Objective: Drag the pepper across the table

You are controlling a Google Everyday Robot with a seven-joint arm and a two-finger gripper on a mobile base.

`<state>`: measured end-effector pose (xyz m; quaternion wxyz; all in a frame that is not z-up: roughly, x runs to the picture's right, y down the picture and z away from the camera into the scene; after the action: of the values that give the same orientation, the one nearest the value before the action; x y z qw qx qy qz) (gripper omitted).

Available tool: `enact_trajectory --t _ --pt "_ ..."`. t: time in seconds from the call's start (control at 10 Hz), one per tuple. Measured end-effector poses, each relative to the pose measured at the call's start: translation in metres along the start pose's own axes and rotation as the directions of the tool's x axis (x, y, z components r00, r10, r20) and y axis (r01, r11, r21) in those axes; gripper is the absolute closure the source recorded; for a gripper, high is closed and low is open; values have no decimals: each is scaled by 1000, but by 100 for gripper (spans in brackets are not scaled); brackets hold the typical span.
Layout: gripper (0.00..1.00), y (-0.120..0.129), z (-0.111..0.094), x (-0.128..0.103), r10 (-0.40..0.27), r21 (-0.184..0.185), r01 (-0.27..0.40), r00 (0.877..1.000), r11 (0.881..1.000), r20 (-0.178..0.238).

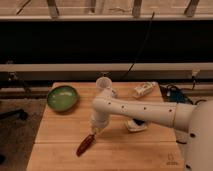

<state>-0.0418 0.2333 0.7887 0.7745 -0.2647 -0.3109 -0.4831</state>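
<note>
Camera view: white arm (pixel 145 111) reaches left across the table (pixel 55 135), gripper (pixel 96 131) pointing down at the upper tip of the one pepper (pixel 85 144) near the front-left edge, one green bowl (pixel 63 97) back-left, contents unclear.

Likely a lab or office: wooden table (pixel 60 135), claw (pixel 95 132) above it, office chair (pixel 11 114) base, trailing cables (pixel 140 52)

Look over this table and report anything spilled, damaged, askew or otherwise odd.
Nothing stands out. The pepper lies whole on the table, with the claw at its upper end. The green bowl sits upright at the back left, and no spill shows.
</note>
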Motion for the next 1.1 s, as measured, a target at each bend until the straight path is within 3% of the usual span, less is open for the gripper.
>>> enact_trajectory --t 0.8,1.1 --pt "96 38 -20 26 70 43 -69 998 997 -4" --pt "96 41 -21 28 83 48 -82 997 995 -8"
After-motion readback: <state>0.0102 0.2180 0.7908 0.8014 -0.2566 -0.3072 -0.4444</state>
